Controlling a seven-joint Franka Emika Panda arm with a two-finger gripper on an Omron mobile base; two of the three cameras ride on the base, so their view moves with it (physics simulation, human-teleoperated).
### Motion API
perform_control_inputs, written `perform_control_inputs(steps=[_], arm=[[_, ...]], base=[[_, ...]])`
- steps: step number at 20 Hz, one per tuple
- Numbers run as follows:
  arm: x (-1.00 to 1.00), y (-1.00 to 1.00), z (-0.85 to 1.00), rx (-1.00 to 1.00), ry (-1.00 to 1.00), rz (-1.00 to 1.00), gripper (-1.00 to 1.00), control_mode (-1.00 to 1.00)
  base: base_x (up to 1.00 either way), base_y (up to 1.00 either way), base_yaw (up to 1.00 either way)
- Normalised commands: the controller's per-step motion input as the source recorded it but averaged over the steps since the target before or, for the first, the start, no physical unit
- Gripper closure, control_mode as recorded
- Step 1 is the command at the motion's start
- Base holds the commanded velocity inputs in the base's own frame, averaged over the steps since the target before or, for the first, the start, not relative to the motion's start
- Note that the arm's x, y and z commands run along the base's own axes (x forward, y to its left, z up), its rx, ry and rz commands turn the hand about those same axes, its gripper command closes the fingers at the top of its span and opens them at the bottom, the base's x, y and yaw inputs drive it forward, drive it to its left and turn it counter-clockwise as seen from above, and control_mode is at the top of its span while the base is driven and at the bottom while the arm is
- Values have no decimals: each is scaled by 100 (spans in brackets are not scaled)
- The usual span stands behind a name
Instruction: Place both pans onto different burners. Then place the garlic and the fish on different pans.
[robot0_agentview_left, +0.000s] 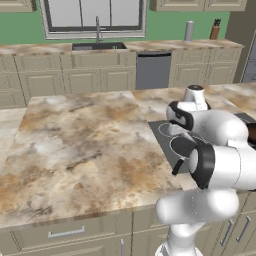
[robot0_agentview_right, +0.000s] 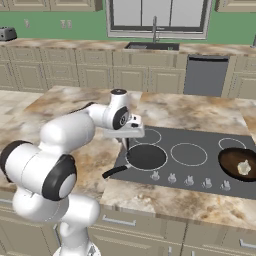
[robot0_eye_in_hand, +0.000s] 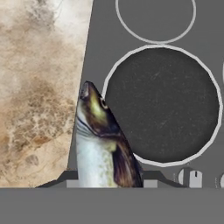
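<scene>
The fish (robot0_eye_in_hand: 103, 144) lay nearest the lens in the hand view, rising between the finger tips with its head pointing up the frame; the hand (robot0_agentview_right: 131, 131) was closed narrowly on its body. Its long axis ran along the hand's own line, and its head reached just short of the black pan (robot0_eye_in_hand: 162, 105), overlapping that pan's near rim.

Taken by size, with the black pan as landmark: the marbled bench (robot0_agentview_right: 165, 197) spread all round it, the dark cooktop (robot0_agentview_right: 200, 136) lay under it, and the brown pan (robot0_agentview_right: 240, 164) sat well apart on a far burner with a pale lump inside, presumably the garlic (robot0_agentview_right: 243, 167). The hand hung just above the black pan's edge, on the side away from the brown pan.

Judged from this, the coming move was a short carry inward over the black pan.

The right base view showed both pans and the long handle; the hand view showed the grip on the fish.
</scene>
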Motion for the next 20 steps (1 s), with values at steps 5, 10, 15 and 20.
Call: perform_control_inputs(steps=[5, 10, 15, 20], arm=[[18, -23, 0, 0, 0, 0, 100, -100], [11, -26, 0, 0, 0, 0, 100, -100], [6, -15, -9, 0, 0, 0, 100, -100], [6, -10, -21, 0, 0, 0, 100, -100]], base=[[0, 0, 0], [0, 0, 0], [0, 0, 0], [0, 0, 0]])
